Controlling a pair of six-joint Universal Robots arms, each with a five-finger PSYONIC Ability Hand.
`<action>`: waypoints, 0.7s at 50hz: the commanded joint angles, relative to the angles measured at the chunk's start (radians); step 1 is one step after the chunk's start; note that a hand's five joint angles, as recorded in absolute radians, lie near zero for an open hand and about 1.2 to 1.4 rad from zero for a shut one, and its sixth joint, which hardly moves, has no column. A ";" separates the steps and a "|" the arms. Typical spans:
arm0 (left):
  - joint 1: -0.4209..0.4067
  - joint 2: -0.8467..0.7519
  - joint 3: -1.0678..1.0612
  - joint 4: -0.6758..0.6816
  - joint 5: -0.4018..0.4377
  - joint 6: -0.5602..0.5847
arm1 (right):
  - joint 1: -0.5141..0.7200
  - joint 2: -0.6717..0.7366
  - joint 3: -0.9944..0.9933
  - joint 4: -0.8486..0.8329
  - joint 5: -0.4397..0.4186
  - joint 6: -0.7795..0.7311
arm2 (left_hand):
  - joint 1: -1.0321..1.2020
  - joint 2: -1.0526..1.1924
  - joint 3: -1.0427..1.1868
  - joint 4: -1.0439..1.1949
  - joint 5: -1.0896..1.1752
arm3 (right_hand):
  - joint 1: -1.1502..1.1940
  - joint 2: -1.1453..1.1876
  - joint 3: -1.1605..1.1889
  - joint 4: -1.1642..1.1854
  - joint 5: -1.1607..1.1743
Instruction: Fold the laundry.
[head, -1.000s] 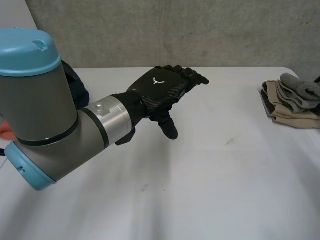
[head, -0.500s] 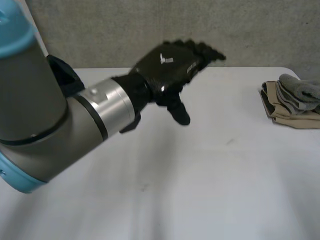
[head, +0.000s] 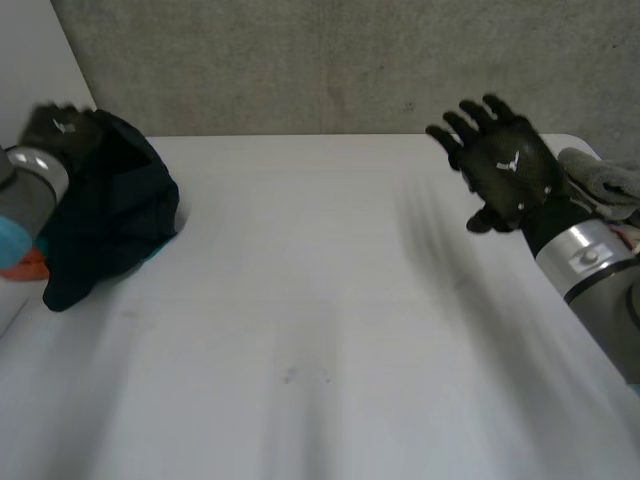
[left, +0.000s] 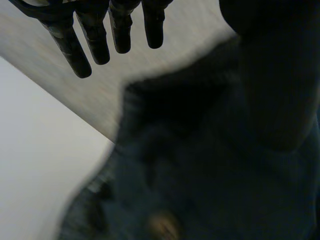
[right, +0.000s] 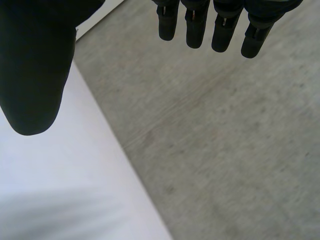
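Nearest to you the middle of the white worktop is bare, and this is the place where I think the fold should be made. At the left edge of the worktop lies the dark garment, crumpled in a heap, with a small orange thing just beside it. The left robot hand is above the far part of this heap; its fingers are straight and reach past the cloth, and it holds nothing. To do this step well, lower the palm on the heap, close the fingers on one edge only and not on a whole bunch, then draw the garment to the bare middle and let it spread flat. On the other side, the right robot hand hangs over the worktop with fingers spread wide and empty; keep it ready for the opposite edge. Behind it, at the far right corner, the folded pile rests; please do not brush it.
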 joint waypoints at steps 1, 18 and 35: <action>0.068 -0.164 0.066 0.012 0.205 0.017 | -0.011 0.029 0.029 0.014 0.034 -0.014 | 0.401 0.395 0.392 0.399 0.380 | -0.061 -0.036 -0.036 -0.037 -0.048; -0.277 0.161 -0.095 0.179 0.190 -0.150 | -0.071 -0.039 0.055 0.081 0.050 -0.032 | 1.196 1.189 1.186 1.193 1.174 | -0.061 -0.036 -0.036 -0.037 -0.048; -0.755 -0.172 0.017 0.201 0.251 -0.141 | -0.155 -0.118 0.031 0.158 0.185 -0.005 | 0.038 0.032 0.028 0.035 0.016 | -0.061 -0.036 -0.036 -0.037 -0.048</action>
